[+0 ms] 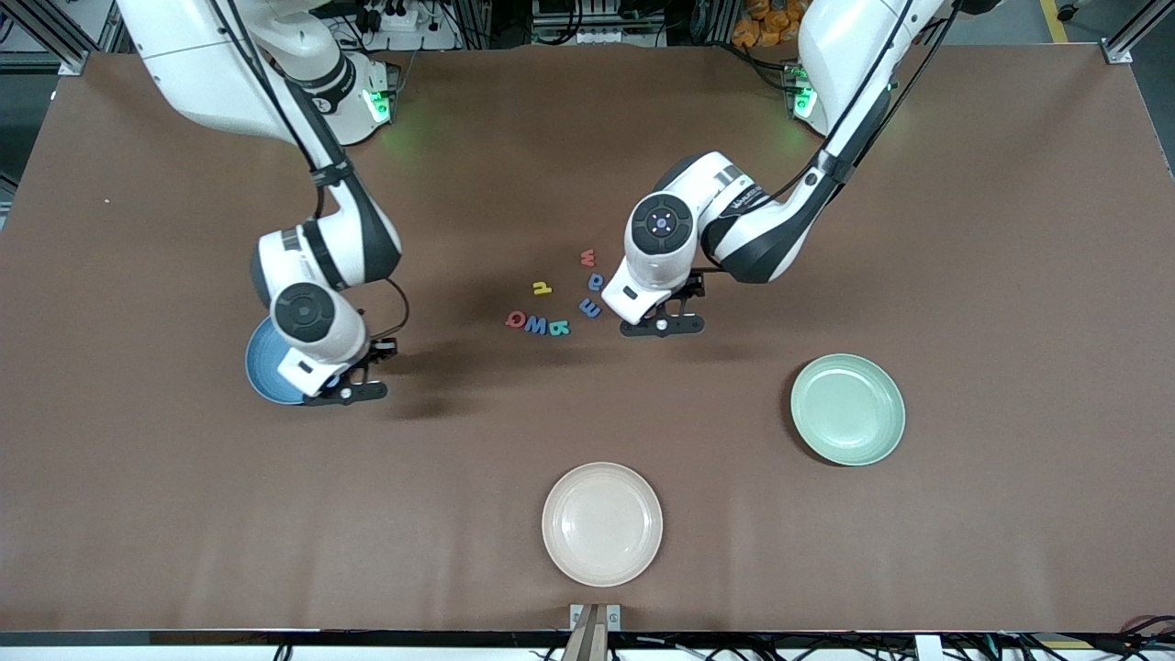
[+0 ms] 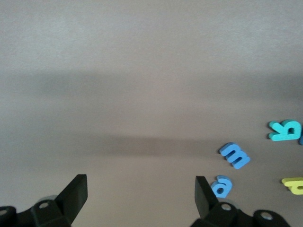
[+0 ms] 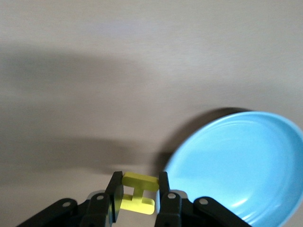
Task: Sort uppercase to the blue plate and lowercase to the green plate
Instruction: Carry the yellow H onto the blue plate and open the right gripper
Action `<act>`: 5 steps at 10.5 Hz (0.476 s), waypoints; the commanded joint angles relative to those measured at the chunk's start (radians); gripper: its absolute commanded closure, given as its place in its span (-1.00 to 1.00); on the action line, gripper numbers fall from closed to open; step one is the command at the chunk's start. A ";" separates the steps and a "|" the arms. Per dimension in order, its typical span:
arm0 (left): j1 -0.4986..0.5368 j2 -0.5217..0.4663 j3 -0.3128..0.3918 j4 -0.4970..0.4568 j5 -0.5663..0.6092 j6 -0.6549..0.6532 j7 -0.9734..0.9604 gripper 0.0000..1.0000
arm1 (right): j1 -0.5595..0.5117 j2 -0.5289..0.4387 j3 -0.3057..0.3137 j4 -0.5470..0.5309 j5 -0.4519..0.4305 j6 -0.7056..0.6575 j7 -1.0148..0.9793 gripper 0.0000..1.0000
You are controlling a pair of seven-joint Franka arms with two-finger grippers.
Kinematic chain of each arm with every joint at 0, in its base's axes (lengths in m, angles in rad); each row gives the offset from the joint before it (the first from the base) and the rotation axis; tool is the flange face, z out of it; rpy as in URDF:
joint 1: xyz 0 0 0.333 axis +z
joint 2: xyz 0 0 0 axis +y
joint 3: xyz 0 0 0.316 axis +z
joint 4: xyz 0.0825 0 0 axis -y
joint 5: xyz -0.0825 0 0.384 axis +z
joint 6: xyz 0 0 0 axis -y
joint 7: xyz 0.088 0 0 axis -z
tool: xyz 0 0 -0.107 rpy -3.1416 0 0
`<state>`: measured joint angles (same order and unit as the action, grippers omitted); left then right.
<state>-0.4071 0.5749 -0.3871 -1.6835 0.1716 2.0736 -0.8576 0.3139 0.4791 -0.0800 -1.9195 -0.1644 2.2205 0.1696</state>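
Could still miss: right pincer (image 3: 137, 196) clamped on the yellow H (image 3: 138, 192) at the edge of the blue plate (image 3: 241, 165) rather than over its middle, so a release here might drop the letter onto the tabletop (image 1: 587, 147) or bounce it off the raised rim. Left pincer (image 2: 141, 191) spread wide, holding nothing, hanging well up beside the blue a (image 2: 221, 186) and blue m (image 2: 235, 155); liable to nudge them during descent. Green plate (image 1: 847, 408) empty toward the left arm's end, remaining letters clustered mid-tabletop.
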 commanded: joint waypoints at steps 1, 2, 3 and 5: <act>-0.039 0.054 0.002 0.071 0.008 -0.001 -0.015 -1.00 | -0.028 -0.024 -0.039 -0.012 -0.006 -0.009 -0.135 0.43; -0.041 0.056 0.002 0.076 0.009 -0.003 -0.017 -1.00 | -0.036 -0.024 -0.059 -0.013 -0.006 -0.007 -0.186 0.42; -0.042 0.062 0.002 0.077 0.011 -0.001 -0.018 -1.00 | -0.041 -0.017 -0.070 -0.013 0.017 0.001 -0.217 0.39; -0.067 0.089 0.002 0.123 0.008 -0.001 -0.026 -1.00 | -0.038 -0.011 -0.070 -0.016 0.071 0.002 -0.219 0.10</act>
<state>-0.4495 0.6304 -0.3871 -1.6174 0.1715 2.0777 -0.8628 0.2741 0.4779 -0.1551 -1.9234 -0.1293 2.2210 -0.0306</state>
